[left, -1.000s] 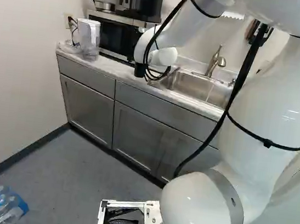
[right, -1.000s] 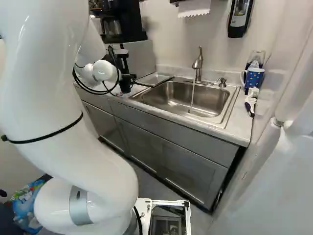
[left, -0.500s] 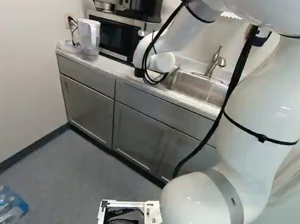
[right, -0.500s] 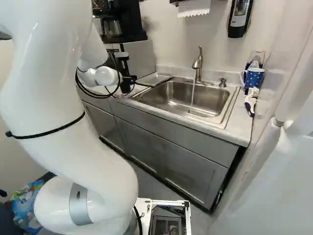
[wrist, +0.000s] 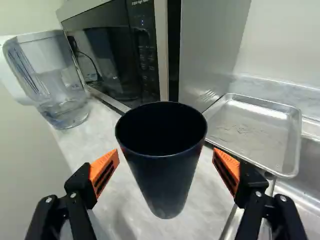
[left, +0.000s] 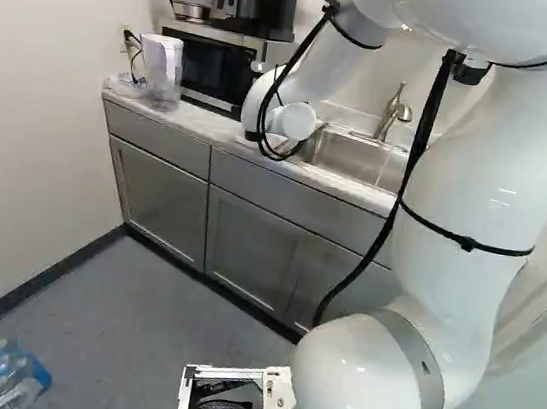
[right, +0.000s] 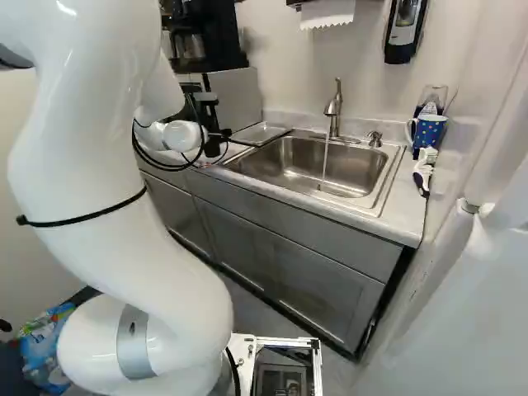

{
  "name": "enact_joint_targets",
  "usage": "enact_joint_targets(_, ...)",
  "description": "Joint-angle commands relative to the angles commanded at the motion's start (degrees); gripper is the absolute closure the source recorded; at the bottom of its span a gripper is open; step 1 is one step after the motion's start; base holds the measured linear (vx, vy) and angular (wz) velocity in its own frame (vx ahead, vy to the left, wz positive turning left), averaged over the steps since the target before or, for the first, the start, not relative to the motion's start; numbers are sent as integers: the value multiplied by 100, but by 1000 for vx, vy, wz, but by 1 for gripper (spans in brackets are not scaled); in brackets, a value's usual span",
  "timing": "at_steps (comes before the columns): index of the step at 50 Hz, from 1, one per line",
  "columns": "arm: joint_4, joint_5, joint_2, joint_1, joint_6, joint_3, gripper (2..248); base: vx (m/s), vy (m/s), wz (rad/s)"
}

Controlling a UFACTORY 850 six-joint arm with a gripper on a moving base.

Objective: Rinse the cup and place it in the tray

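Right now, your gripper (right: pixel 214 147) is released, its orange pads (wrist: pixel 104 169) spread with a gap either side of the dark cup (wrist: pixel 162 185), which sits between them, mouth open toward the wrist. Ahead of the finger nearer the sink (wrist: pixel 312 160), you have the metal tray (wrist: pixel 250 132); the microwave (wrist: pixel 112 55) stands ahead, past the cup.

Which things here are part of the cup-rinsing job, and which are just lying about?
For the job: dark cup, open gripper, running faucet, sink, metal tray.

Just lying about, it seems: water pitcher, microwave, coffee maker, spotted mug, plastic bottles.
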Motion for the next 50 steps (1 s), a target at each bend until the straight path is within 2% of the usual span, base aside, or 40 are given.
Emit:
enact_joint_targets(17, 0, 0, 0, 0, 0, 0, 3, 0, 0, 0)
enact_joint_targets(18, 0, 0, 0, 0, 0, 0, 10, 0, 0, 0)
enact_joint_targets(22, 0, 0, 0, 0, 0, 0, 10, 0, 0, 0)
enact_joint_targets(23, 0, 0, 0, 0, 0, 0, 47, 0, 0, 0)
enact_joint_targets(27, 0, 0, 0, 0, 0, 0, 47, 0, 0, 0)
enact_joint_targets(28, 0, 0, 0, 0, 0, 0, 84, 0, 0, 0)
enact_joint_targets(33, 0, 0, 0, 0, 0, 0, 84, 0, 0, 0)
enact_joint_targets(34, 0, 0, 0, 0, 0, 0, 119, 0, 0, 0)
enact_joint_targets(50, 0, 0, 45, -19, 0, -48, 124, 0, 0, 0)
